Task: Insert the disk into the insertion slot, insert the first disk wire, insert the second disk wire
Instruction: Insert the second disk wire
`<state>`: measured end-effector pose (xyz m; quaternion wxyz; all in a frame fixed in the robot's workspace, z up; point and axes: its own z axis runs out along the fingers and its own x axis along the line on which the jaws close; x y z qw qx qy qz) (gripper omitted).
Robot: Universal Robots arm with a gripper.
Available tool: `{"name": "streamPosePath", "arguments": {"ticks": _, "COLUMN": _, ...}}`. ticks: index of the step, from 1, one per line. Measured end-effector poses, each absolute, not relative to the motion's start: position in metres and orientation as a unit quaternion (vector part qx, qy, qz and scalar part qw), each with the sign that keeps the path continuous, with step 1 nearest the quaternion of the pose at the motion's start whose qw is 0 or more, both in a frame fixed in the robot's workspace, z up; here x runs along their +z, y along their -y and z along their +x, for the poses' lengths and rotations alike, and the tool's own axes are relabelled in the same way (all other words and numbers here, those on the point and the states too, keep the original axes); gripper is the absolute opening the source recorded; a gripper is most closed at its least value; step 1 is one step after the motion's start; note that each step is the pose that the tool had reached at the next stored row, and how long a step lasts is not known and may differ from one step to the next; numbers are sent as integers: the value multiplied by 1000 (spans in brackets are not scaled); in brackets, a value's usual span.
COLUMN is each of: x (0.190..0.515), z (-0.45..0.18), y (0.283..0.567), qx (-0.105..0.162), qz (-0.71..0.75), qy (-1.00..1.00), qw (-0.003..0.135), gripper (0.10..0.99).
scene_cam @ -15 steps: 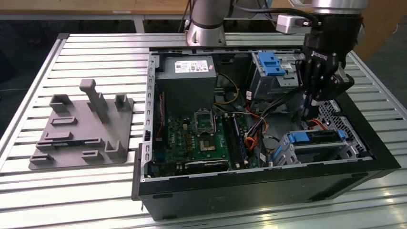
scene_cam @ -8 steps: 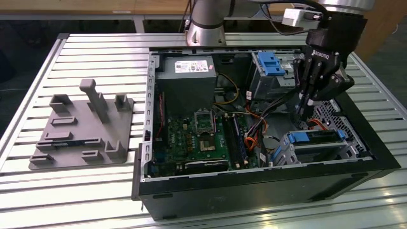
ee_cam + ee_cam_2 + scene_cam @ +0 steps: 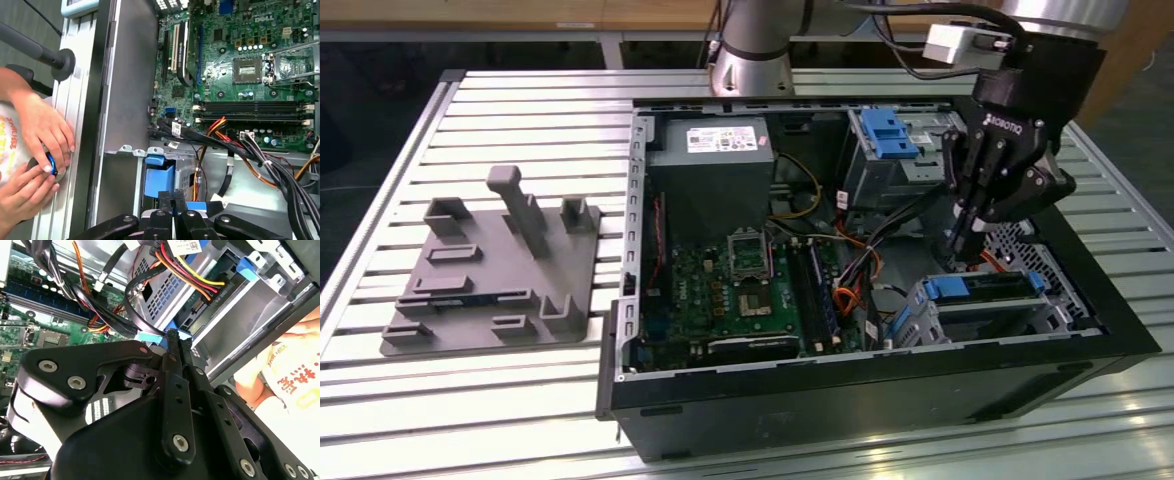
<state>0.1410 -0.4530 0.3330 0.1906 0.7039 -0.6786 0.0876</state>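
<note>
Exterior view: my hand [image 3: 959, 248] hangs inside the open computer case [image 3: 854, 400], fingertips pressed shut, just above the disk [image 3: 977, 289]. The disk sits in the insertion slot [image 3: 947, 322], its blue carrier showing at the mouth, with coloured wires [image 3: 854, 268] close by.

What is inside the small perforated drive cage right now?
The disk sits in it, its blue carrier showing at the mouth. The cage covers the rest, so how deep it is seated cannot be seen. The gripper hangs close by.
</note>
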Motion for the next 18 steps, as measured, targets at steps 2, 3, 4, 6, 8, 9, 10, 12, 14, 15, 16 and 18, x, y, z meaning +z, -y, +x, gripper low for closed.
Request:
{"name": "streamPosePath", "arguments": {"ticks": 2, "x": 333, "z": 141, "y": 453, "qx": 80, "qz": 704, "qy": 682, "qw": 183, "gripper": 145}}
{"name": "streamPosePath", "arguments": {"ticks": 3, "x": 333, "z": 141, "y": 453, "qx": 74, "qz": 705, "qy": 683, "qw": 176, "gripper": 145}}
{"name": "streamPosePath", "arguments": {"ticks": 4, "x": 333, "z": 141, "y": 453, "qx": 69, "qz": 706, "qy": 684, "qw": 169, "gripper": 145}}
{"name": "streamPosePath", "arguments": {"ticks": 6, "x": 333, "z": 142, "y": 453, "qx": 59, "qz": 708, "qy": 686, "qw": 157, "gripper": 145}}
{"name": "streamPosePath", "arguments": {"ticks": 8, "x": 333, "z": 143, "y": 453, "qx": 52, "qz": 709, "qy": 687, "qw": 150, "gripper": 145}}
{"name": "streamPosePath", "arguments": {"ticks": 9, "x": 334, "z": 144, "y": 454, "qx": 48, "qz": 710, "qy": 687, "qw": 146, "gripper": 145}}
{"name": "streamPosePath", "arguments": {"ticks": 10, "x": 334, "z": 146, "y": 454, "qx": 45, "qz": 711, "qy": 687, "qw": 143, "gripper": 145}}
{"name": "streamPosePath", "arguments": {"ticks": 12, "x": 336, "z": 149, "y": 455, "qx": 40, "qz": 712, "qy": 688, "qw": 137, "gripper": 145}}
{"name": "streamPosePath", "arguments": {"ticks": 14, "x": 338, "z": 151, "y": 456, "qx": 34, "qz": 713, "qy": 688, "qw": 131, "gripper": 145}}
{"name": "streamPosePath", "arguments": {"ticks": 15, "x": 338, "z": 151, "y": 456, "qx": 32, "qz": 713, "qy": 688, "qw": 129, "gripper": 145}}
{"name": "streamPosePath", "arguments": {"ticks": 16, "x": 339, "z": 151, "y": 456, "qx": 29, "qz": 713, "qy": 689, "qw": 127, "gripper": 145}}
{"name": "streamPosePath", "arguments": {"ticks": 18, "x": 340, "z": 152, "y": 457, "qx": 27, "qz": 713, "qy": 690, "qw": 124, "gripper": 145}}
